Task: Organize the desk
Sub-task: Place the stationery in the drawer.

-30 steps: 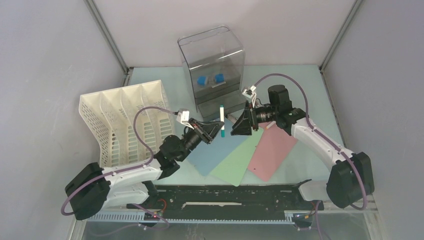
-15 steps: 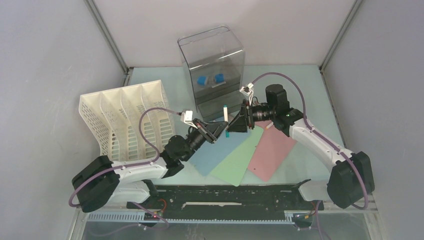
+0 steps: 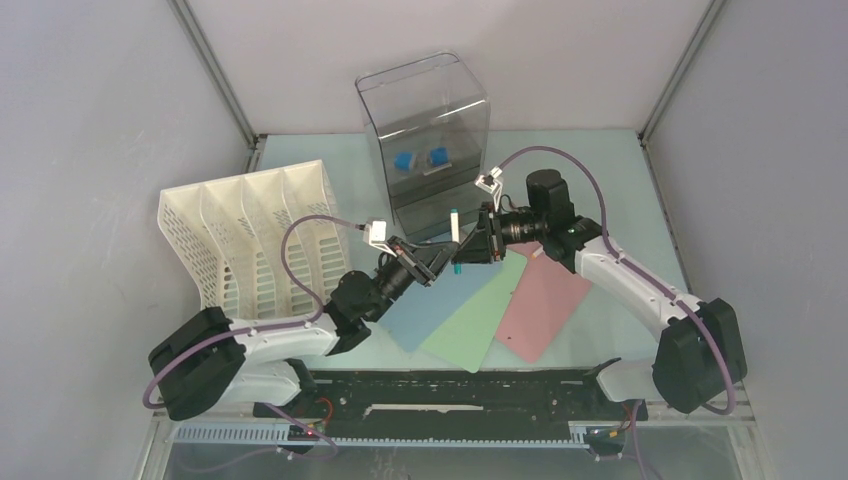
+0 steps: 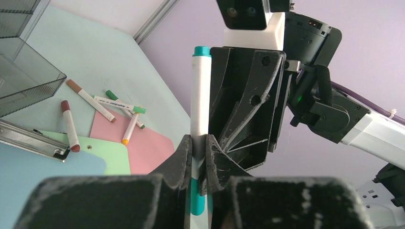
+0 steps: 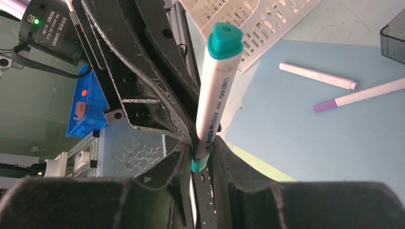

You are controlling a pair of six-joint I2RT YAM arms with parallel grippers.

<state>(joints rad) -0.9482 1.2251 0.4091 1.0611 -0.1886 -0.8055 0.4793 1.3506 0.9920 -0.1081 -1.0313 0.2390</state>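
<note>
Desk (image 3: 600,170), flat pale mint-green tabletop, spread beneath both arms; nearest, left gripper (image 4: 198,150) clenched on roughly upright white teal-capped marker pen (image 4: 199,95), right gripper (image 5: 203,155) pinching same pen from opposite side, before clear plastic drawer box (image 3: 425,120).

Desk (image 3: 620,170): pale mint top. White slotted rack (image 3: 250,235) at left, clear box (image 3: 425,130) at back centre. Blue sheet (image 3: 425,310), green sheet (image 3: 470,320) and pink sheet (image 3: 545,305) lie fanned, overlapping, toward the front.

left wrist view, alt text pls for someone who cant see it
The left gripper clamps an upright white marker with a teal cap, the black right gripper close behind it. On the desk, loose markers lie around pink and green sheets.
</note>
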